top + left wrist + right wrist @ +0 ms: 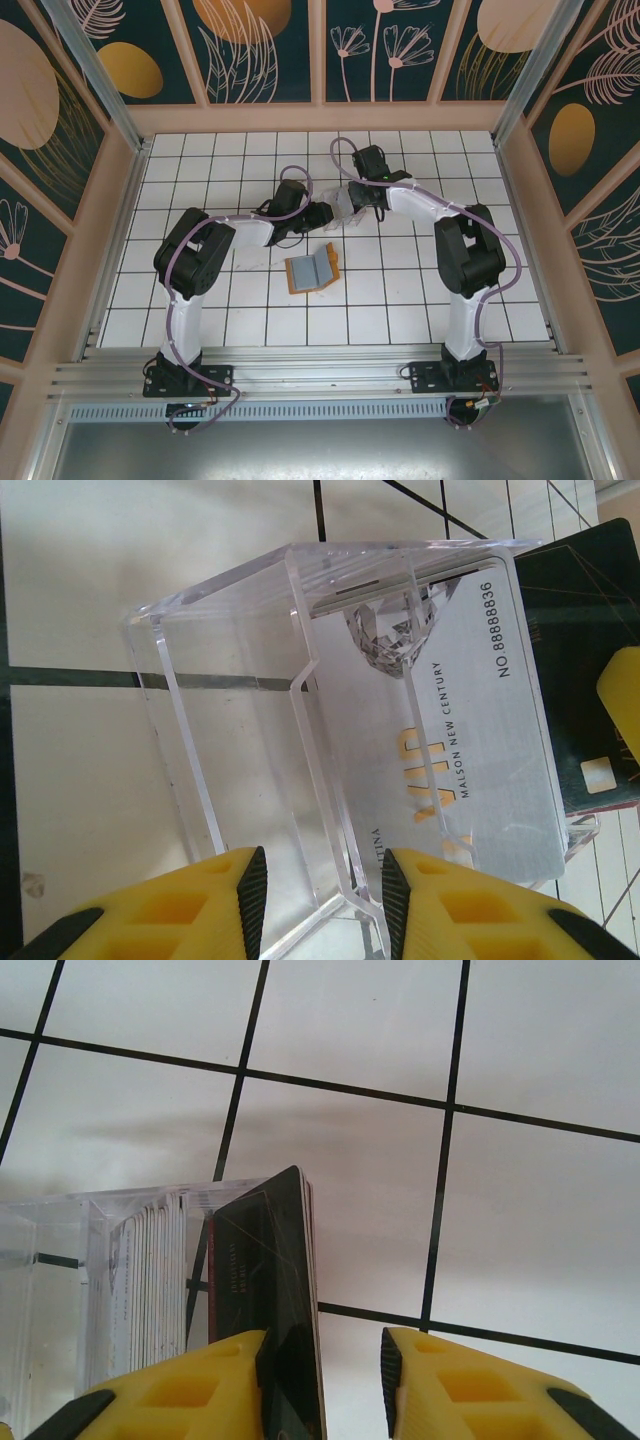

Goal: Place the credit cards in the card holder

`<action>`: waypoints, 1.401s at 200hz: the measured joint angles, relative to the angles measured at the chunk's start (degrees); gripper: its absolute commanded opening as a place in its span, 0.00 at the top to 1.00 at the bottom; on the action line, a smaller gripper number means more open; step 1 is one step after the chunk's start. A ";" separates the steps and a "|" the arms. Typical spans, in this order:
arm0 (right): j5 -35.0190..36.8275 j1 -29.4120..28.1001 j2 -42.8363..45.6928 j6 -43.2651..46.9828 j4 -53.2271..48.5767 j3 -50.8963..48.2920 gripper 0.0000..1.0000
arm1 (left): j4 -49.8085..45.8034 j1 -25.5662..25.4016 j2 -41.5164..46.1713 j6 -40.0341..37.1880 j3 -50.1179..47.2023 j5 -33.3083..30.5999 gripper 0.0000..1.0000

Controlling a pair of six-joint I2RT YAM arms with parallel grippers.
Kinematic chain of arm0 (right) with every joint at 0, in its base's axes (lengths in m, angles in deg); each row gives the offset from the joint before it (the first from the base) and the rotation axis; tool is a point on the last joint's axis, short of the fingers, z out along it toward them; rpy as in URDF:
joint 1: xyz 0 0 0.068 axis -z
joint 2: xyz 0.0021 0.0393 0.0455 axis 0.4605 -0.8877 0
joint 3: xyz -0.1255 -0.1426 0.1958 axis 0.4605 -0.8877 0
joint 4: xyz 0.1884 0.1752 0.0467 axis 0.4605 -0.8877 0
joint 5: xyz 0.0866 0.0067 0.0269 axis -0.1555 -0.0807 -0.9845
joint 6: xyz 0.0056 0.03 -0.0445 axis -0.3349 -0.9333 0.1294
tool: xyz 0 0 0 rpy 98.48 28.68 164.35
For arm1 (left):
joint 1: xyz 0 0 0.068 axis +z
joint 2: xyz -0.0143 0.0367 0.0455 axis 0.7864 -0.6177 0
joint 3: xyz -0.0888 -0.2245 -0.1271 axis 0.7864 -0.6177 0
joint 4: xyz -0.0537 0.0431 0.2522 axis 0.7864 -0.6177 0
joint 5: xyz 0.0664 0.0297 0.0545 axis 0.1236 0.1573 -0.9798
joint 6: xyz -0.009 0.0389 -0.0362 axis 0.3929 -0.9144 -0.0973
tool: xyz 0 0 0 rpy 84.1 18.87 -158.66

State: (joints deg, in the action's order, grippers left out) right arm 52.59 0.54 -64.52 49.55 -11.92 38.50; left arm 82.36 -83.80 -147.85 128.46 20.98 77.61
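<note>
Tabletop (pixel 400 300) of white tiles, leaf-print walls (pixel 260 50), left hand (pixel 325 880) clamping clear case (pixel 230 730), right hand (pixel 322 1360) part-open around dark card (pixel 265 1260).

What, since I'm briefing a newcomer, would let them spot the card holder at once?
On the white tiled table, look between the left arm and the right arm, nearer their bases than the clear plastic case. There lies a small orange-tan leather-like wallet, spread open. Its opaque orange rim and grey lining set it apart.

White gridded tabletop (pixel 250 320), teal floral wall panels (pixel 270 50), pale wooden frame (pixel 320 118)
</note>
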 measured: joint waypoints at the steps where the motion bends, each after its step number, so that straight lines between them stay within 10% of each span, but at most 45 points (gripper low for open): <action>1: -0.02 0.00 0.00 0.09 0.00 0.00 0.73 | 0.00 0.00 0.00 0.00 0.00 0.00 0.61; 59: -1.73 -0.24 0.66 0.15 0.24 0.37 1.00 | 0.44 0.00 -0.22 0.39 0.02 0.35 0.61; 150: -2.54 -0.33 0.81 -0.07 0.24 0.37 0.85 | 0.48 0.00 -0.48 0.42 0.33 0.83 0.62; 185: -2.73 -0.31 0.83 -0.09 0.22 0.37 1.00 | 0.42 0.00 -0.59 0.39 0.52 0.83 0.62; 280: -6.95 0.35 1.01 -0.22 0.24 0.35 0.91 | 0.37 0.00 -0.74 0.39 0.74 0.87 0.62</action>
State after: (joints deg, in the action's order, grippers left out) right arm 45.64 0.89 -63.51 49.33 -11.68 38.85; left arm 82.73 -83.80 -148.59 128.85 21.73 78.49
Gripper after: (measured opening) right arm 0.069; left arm 0.385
